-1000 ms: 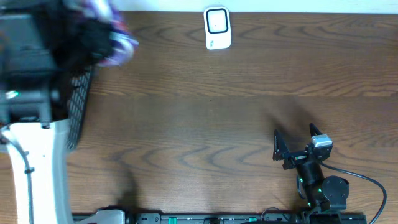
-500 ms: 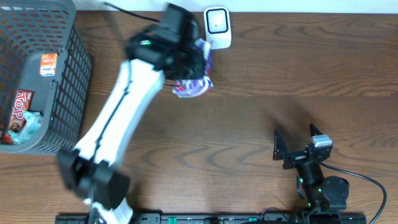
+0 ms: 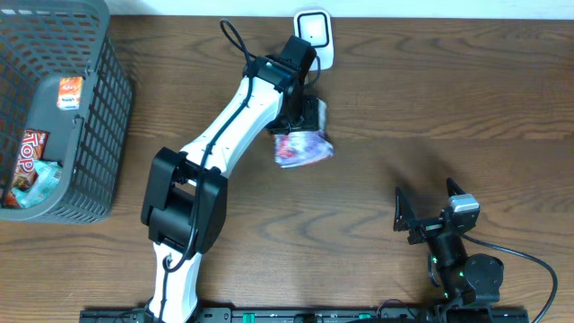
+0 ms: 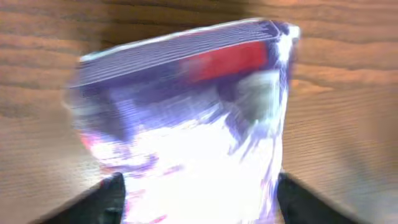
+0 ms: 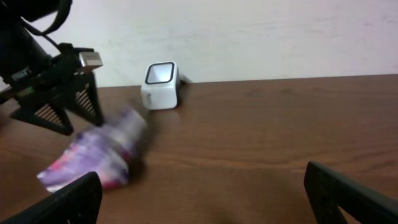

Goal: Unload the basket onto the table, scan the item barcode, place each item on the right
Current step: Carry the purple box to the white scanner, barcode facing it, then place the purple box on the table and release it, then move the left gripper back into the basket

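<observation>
Upper centre, the left gripper (image 3: pixel 306 115) hangs with fingers apart over the pouch (image 3: pixel 303 149), which lies near the scanner (image 3: pixel 313 40), likely for reading. Lower right, the right gripper (image 3: pixel 423 212) is parked clear, fingers spread.

The white left arm (image 3: pixel 233 117) lies slanted across the middle of the counter (image 3: pixel 466 99), from near left to the far scanner (image 3: pixel 314 31). A purple packet (image 3: pixel 303 148) sits just right of it. The basket (image 3: pixel 99 135) fills the far left corner. The right side is bare wood, with wide room between the packet and the right claw (image 3: pixel 426 202).
</observation>
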`<state>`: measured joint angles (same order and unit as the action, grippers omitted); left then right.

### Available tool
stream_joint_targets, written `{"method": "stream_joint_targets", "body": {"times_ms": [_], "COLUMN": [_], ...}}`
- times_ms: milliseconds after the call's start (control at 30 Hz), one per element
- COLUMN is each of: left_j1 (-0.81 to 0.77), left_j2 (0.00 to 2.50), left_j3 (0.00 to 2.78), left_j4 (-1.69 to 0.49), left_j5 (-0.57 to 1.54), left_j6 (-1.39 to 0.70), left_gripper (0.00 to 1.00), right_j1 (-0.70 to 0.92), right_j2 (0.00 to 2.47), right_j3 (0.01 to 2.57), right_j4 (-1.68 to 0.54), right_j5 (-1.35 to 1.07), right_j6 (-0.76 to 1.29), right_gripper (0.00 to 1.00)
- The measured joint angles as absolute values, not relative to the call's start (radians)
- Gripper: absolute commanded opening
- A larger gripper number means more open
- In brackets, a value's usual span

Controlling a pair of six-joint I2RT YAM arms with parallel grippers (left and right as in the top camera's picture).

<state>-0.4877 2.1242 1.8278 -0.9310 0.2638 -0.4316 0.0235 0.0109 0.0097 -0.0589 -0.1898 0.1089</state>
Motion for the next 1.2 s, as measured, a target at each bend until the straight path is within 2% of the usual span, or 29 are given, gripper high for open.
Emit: {"method": "stream_joint_targets", "body": {"times_ms": [200, 400, 600, 767, 1000, 1200], "left_j1": [-0.464, -0.356, -0.145, 0.054, 0.263, 0.299], "left_j2": [2.072, 1.808, 1.510, 1.358, 1.306, 1.309], "left_j3": [1.848, 1.859, 1.892, 1.896, 1.896, 1.896], "left_j4": [-0.967, -0.980, -0.992, -1.049, -1.131, -1.141], "left_j5": [0.290, 0.294, 0.294, 0.290, 0.290, 0.290], "left_j6": [-0.445, -0.445, -0.445, -0.445, -0.441, -0.440], "left_gripper": [0.90, 0.90, 0.89, 0.89, 0.89, 0.90], "right_j1": [0.023, 0.024, 0.023, 0.023, 0.023, 0.023], "right_j2": [0.011, 0.011, 0.011, 0.011, 0.011, 0.011], "right_j3": [0.010, 0.010, 0.010, 0.010, 0.010, 0.010], "right_j4": [-0.059, -0.059, -0.059, -0.059, -0.059, -0.059], "right_j5": [-0.189, -0.189, -0.190, -0.189, -0.189, -0.190], "right_j6": [0.109, 0.109, 0.109, 0.109, 0.109, 0.109], "right_gripper": [0.99, 0.99, 0.99, 0.99, 0.99, 0.99]}}
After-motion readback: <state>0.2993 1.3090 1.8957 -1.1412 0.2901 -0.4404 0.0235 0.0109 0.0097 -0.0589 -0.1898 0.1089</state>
